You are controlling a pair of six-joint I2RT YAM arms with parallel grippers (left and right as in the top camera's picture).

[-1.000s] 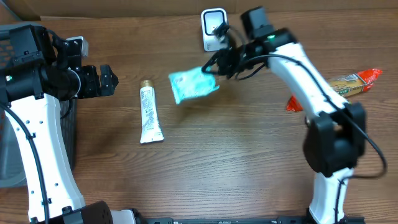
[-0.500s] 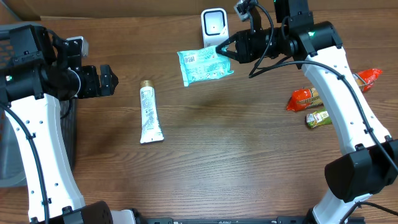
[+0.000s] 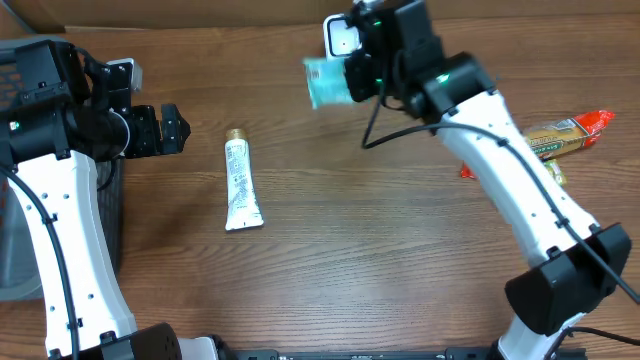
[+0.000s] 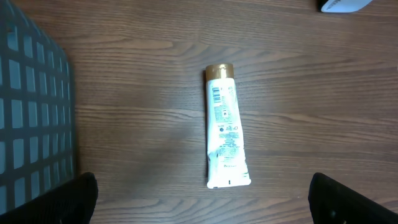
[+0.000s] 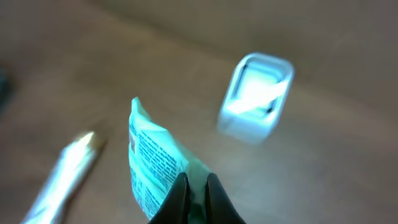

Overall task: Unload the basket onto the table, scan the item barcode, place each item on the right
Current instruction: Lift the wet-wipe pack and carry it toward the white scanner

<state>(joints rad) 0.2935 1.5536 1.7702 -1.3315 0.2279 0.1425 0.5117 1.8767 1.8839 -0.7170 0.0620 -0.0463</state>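
Observation:
A teal packet (image 3: 326,82) hangs in the air at the back of the table, just in front of the white barcode scanner (image 3: 343,40). My right gripper (image 3: 358,78) is shut on the packet's edge. In the right wrist view the packet (image 5: 155,168) is pinched between the dark fingers (image 5: 179,198), printed side to the left, with the scanner (image 5: 256,96) beyond it. My left gripper (image 3: 168,128) stands open at the left, holding nothing. In its wrist view a white tube with a gold cap (image 4: 224,126) lies on the wood ahead of the left gripper (image 4: 202,202).
The white tube (image 3: 240,182) lies left of centre. Snack packets (image 3: 560,138) sit at the right edge, partly behind the right arm. A dark mesh basket (image 4: 34,118) stands at the far left by the left arm.
The right arm has swung the teal packet up and back, tilting it in front of the scanner. The left arm has not moved.

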